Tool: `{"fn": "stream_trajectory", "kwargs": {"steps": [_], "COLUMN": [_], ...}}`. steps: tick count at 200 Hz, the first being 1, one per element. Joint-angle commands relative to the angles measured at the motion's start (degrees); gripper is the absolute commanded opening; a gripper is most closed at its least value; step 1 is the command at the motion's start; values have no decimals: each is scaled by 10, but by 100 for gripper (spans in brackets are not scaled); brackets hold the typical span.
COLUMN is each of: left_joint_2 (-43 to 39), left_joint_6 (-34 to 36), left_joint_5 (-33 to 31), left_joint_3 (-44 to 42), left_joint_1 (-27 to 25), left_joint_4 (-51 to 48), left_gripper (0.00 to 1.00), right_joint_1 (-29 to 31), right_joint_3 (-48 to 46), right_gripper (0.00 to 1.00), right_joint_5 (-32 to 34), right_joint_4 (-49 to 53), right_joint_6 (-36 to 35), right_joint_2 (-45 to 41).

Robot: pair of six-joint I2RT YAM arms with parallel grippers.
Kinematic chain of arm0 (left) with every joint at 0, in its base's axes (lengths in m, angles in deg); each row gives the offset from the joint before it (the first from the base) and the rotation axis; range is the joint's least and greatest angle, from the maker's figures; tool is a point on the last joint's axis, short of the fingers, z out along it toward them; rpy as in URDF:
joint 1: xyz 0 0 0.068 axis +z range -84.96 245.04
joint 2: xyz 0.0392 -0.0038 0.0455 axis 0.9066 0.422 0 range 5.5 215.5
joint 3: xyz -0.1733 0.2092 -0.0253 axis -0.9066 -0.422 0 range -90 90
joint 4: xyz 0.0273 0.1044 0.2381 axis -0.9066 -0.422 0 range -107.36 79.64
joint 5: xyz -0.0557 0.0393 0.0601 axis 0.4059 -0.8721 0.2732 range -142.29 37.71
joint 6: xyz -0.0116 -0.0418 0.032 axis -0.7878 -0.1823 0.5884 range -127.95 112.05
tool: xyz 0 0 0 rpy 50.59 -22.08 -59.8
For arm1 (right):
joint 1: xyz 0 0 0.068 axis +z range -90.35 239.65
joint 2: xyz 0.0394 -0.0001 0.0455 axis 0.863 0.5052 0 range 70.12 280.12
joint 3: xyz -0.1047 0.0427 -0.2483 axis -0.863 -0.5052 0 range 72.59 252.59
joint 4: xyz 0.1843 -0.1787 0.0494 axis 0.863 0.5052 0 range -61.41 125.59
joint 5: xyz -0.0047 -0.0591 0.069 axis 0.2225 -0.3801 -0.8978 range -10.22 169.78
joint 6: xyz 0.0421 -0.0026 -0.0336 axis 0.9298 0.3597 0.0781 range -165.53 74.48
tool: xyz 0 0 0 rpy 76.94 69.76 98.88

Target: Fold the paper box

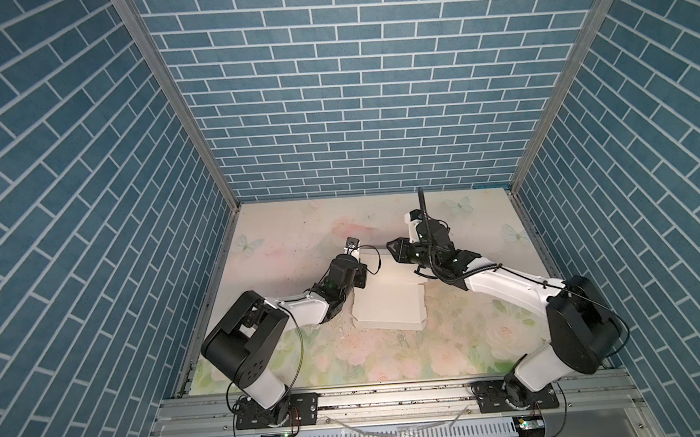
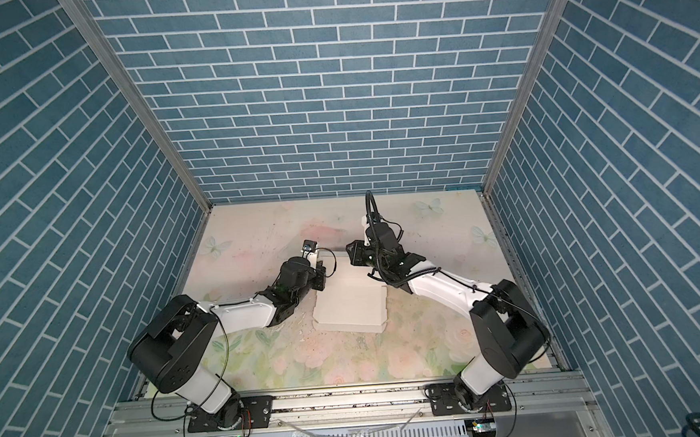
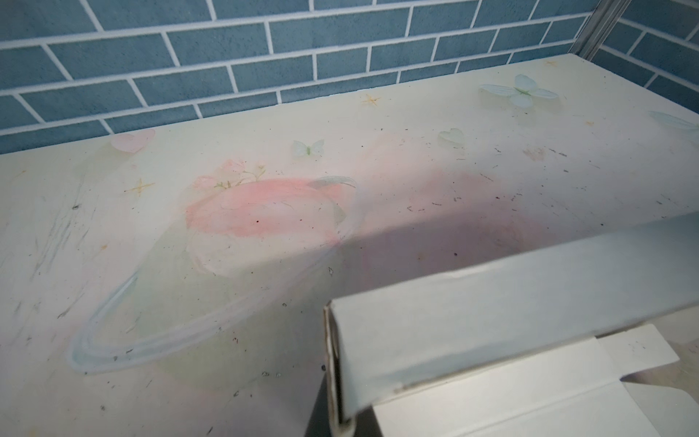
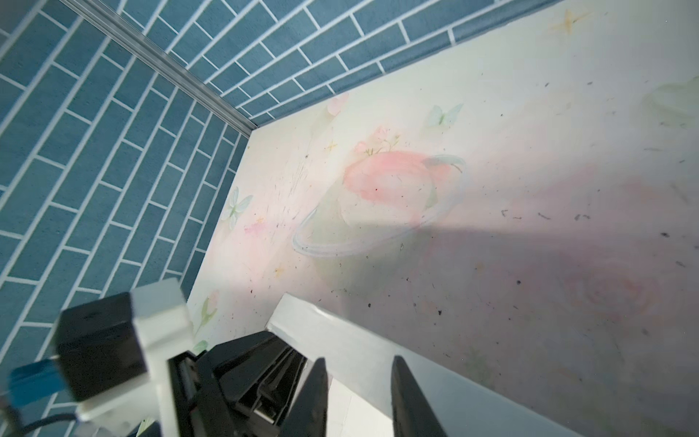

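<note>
Now the paper box [image 1: 389, 308] lies at the middle of the table [image 1: 282, 232], back flap [image 3: 491, 321] raised. The left gripper [image 4: 276, 340] pinches the flap's end; the right gripper [image 4: 358, 359] hangs narrowly parted over its edge.

In both top views the whole cell is seen from high above its front edge, faced down and toward the back wall [image 1: 353, 102], so the tabletop [image 1: 299, 231] and the paper box [image 1: 387, 309] are shared almost identically. The left wrist view is set low and very near the box, faced across the tabletop toward the back wall. The right wrist view is held just behind the right end effector [image 4: 357, 361], tilted and faced toward the rear left corner, and the pink planet print [image 3: 261, 215] is shared by both wrist views.
</note>
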Motion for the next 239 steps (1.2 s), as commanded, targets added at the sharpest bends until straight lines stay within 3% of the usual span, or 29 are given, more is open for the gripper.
{"fn": "stream_trajectory", "kwargs": {"steps": [1, 40, 74, 175, 239], "left_joint_2": [-16, -15, -11, -7, 2], "left_joint_6": [13, 18, 20, 16, 9], "left_joint_5": [-8, -1, 8, 18, 23], "left_joint_3": [-15, -15, -15, -21, -19], "left_joint_1": [0, -1, 0, 0, -5], "left_joint_4": [3, 1, 9, 16, 24], "left_gripper": [0, 0, 0, 0, 0], "right_joint_1": [-14, -30, -36, -57, -59], "right_joint_3": [-9, -24, -24, -16, -38], "right_gripper": [33, 54, 61, 62, 60], "right_joint_5": [25, 31, 31, 26, 9], "right_joint_4": [70, 193, 244, 235, 173], "right_joint_6": [-28, -69, -75, -62, -34], "right_joint_2": [-69, -153, -166, -97, -59]}}
